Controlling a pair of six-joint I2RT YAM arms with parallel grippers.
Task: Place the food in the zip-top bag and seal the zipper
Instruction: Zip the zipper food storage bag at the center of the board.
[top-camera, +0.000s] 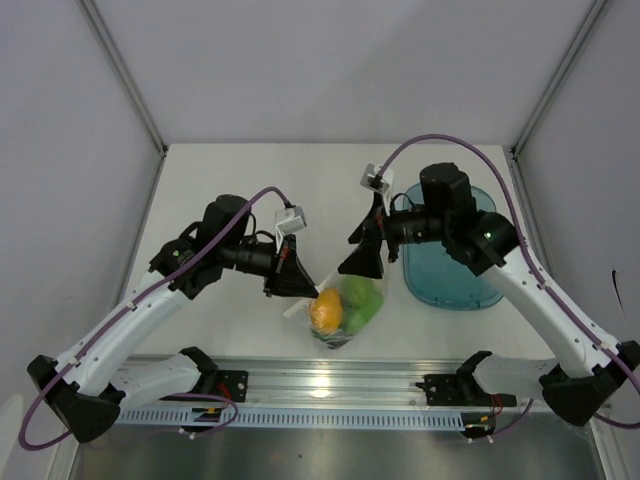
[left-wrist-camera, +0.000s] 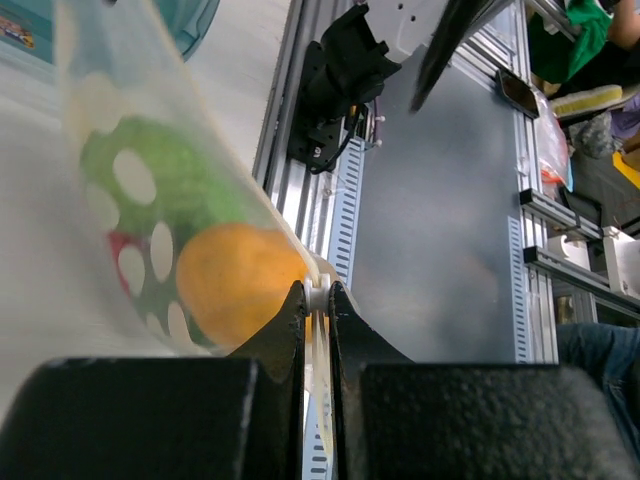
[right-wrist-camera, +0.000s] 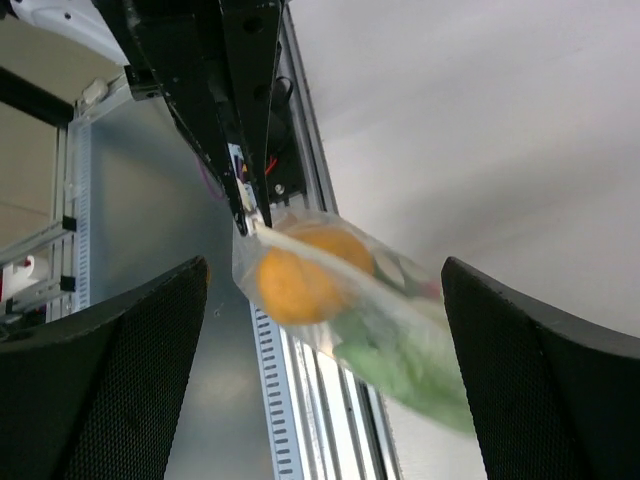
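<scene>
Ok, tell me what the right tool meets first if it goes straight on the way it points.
Most likely the zip-top bag, around the orange fruit inside it, held by the shut left tool. The open right tool frames it; depth is unclear.

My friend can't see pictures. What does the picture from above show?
The left gripper pinches the edge of a clear bag holding an orange fruit and green vegetables, while the right gripper stands open close to it. A blue tray lies on the white table.
</scene>
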